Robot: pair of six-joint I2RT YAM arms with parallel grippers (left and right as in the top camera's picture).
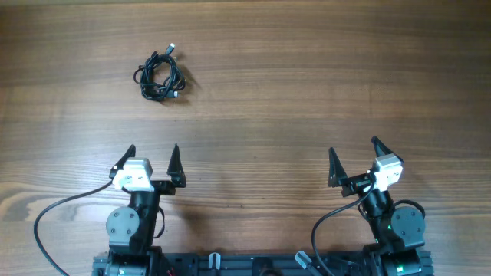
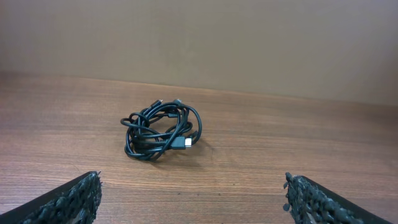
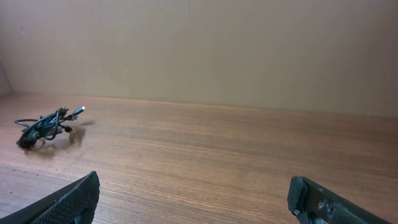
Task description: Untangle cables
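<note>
1. So, the cables sat as one small knotted bundle on the far left part of the wooden table, straight ahead of the left arm and well apart from both arms.
2. The left gripper was spread wide with nothing in it, back near the robot's edge of the table. Its wrist view looked right at the bundle, roughly centred, with a pale plug end poking out on the near side.
3. The right gripper was the same deal: wide apart, holding nothing, over on the right side. From its wrist view the bundle was just a small dark clump off to the far left.
4. My read on the step: none of the untangling looked done. The cords were wound into one coil with no loop pulled free, so this was the very start, before any reach-in.
5. The next move, I'd guess, called for the left arm to go forward and down onto the bundle, since it was lined up with it. It'd want to pinch one strand or a plug end, not the whole clump.
6. The right arm would likely have to cross well left to grab a second strand so the two could pull apart. Thin cords lying flat on wood looked fiddly to get under.
</note>
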